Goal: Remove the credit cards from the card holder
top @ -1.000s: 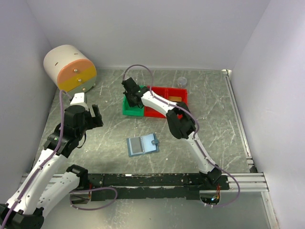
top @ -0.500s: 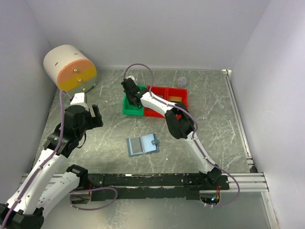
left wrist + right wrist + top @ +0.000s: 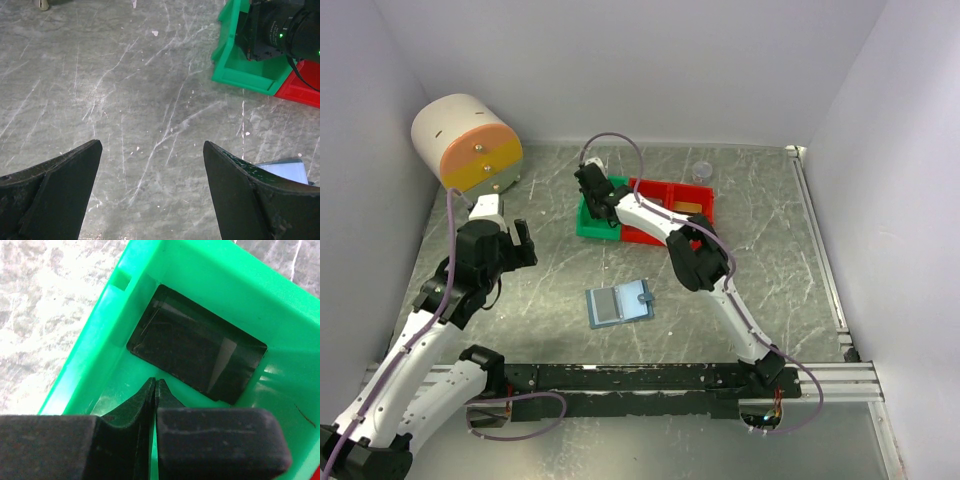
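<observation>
The blue-grey card holder (image 3: pixel 620 304) lies open on the table's middle; its left half (image 3: pixel 606 306) looks silvery-grey, perhaps a card. A corner of it shows in the left wrist view (image 3: pixel 286 171). The dark card (image 3: pixel 195 357) lies flat in the green bin (image 3: pixel 85 385). My right gripper (image 3: pixel 155 383) is shut and empty, just above the bin floor beside the card; in the top view it (image 3: pixel 589 184) is over the green bin (image 3: pixel 592 228). A gold-copper card (image 3: pixel 691 207) lies in the red bin (image 3: pixel 665 190). My left gripper (image 3: pixel 150 145) is open and empty over bare table, left of the holder (image 3: pixel 521 244).
A large cylinder with an orange and yellow face (image 3: pixel 470 143) stands at the back left. A small clear round thing (image 3: pixel 701 170) sits behind the red bin. In the left wrist view the green bin (image 3: pixel 230 75) and the red bin (image 3: pixel 305 87) are ahead to the right.
My right gripper has shifted slightly toward the far left over the green bin. The left arm and the card holder have not moved.
</observation>
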Action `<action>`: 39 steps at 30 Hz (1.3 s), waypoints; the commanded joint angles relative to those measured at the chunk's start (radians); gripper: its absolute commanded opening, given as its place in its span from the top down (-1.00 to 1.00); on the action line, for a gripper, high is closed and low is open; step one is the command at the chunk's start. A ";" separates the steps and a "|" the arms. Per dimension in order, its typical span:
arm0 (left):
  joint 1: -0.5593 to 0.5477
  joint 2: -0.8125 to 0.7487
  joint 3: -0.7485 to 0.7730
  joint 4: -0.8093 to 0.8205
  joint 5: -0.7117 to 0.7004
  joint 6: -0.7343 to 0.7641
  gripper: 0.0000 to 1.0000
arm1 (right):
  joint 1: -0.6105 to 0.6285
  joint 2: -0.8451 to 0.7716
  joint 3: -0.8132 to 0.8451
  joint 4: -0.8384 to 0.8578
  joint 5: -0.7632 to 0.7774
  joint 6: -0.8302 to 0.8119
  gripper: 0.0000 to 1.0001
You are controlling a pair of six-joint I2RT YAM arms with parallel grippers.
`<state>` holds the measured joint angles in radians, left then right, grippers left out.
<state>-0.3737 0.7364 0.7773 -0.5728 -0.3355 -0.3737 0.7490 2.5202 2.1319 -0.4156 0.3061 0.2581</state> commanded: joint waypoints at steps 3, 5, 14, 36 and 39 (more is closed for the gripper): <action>0.007 -0.001 0.012 0.014 0.020 0.012 -0.89 | -0.002 -0.129 -0.088 -0.004 -0.044 -0.001 0.91; 0.008 0.000 0.012 0.014 0.022 0.012 -0.89 | -0.001 -0.153 -0.120 -0.004 -0.063 0.001 0.91; 0.007 0.007 0.013 0.013 0.026 0.012 -0.89 | 0.007 -0.212 -0.203 -0.046 -0.134 -0.005 0.90; 0.007 0.026 0.014 0.011 0.029 0.012 -0.89 | 0.029 -0.412 -0.464 0.012 -0.176 -0.023 0.84; 0.007 0.029 0.014 0.012 0.040 0.012 -0.90 | 0.029 -0.486 -0.505 0.059 -0.200 -0.046 0.75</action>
<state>-0.3737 0.7643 0.7773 -0.5728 -0.3264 -0.3737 0.7719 2.1334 1.6695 -0.4274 0.1322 0.2424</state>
